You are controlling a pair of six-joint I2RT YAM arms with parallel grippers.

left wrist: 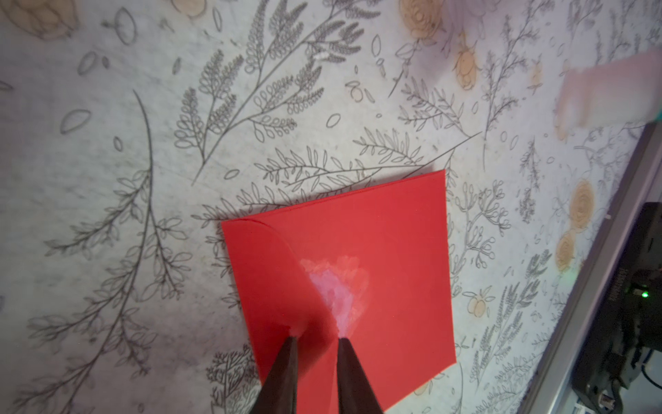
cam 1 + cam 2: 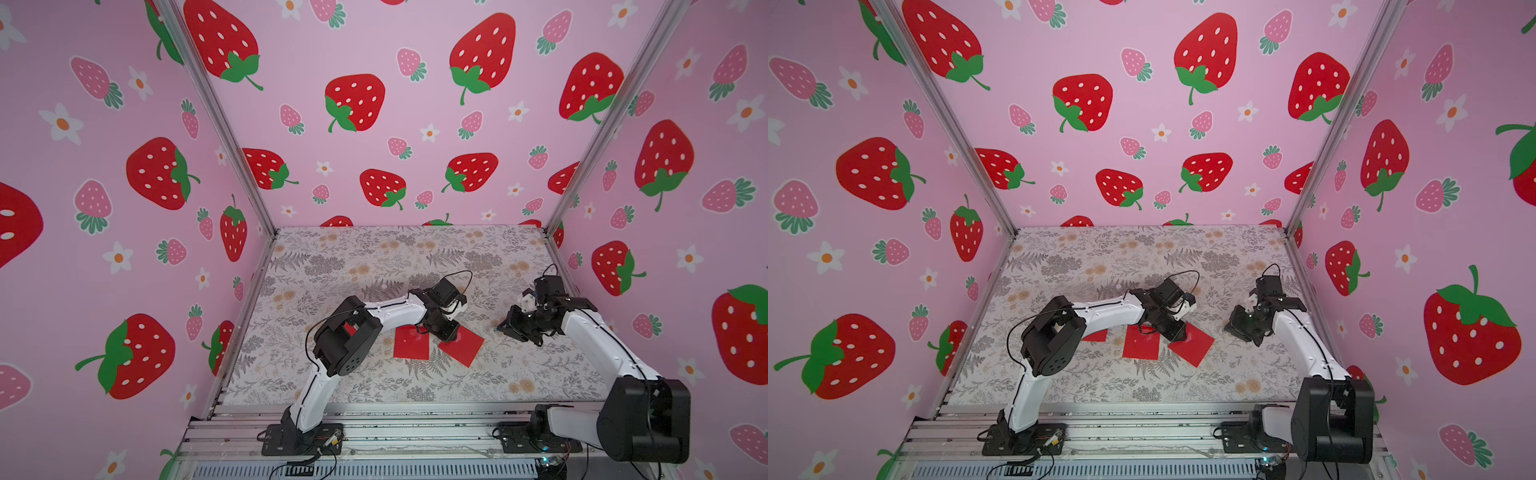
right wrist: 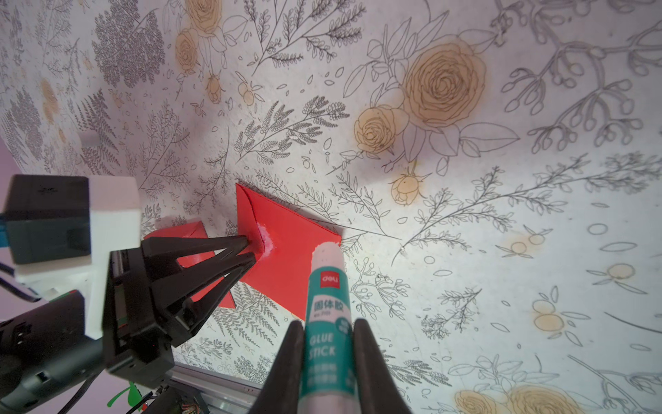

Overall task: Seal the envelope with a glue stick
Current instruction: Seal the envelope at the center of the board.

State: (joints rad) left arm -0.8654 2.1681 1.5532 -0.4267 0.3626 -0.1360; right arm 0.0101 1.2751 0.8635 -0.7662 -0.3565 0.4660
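A red envelope (image 2: 465,349) (image 1: 387,243) lies tilted on the floral table mat, with a white glue smear (image 1: 340,286) near its middle. Its flap (image 1: 265,272) is folded over, and the flap's tip lies by the smear. My left gripper (image 1: 318,339) (image 2: 454,337) stands over it, its tips on the envelope at the flap's tip, jaws a narrow gap apart with nothing between them. Right of the envelope, my right gripper (image 3: 329,322) (image 2: 500,328) is shut on the glue stick (image 3: 326,286). The stick is white with a teal label, uncapped, and its tip points at the envelope's corner.
A second red envelope (image 2: 411,343) lies flat just left of the glued one. Part of a third red piece (image 2: 351,330) shows behind the left arm's elbow. A small white cap-like piece (image 3: 87,138) sits farther back. Pink strawberry walls enclose three sides; an aluminium rail (image 2: 374,428) runs along the front.
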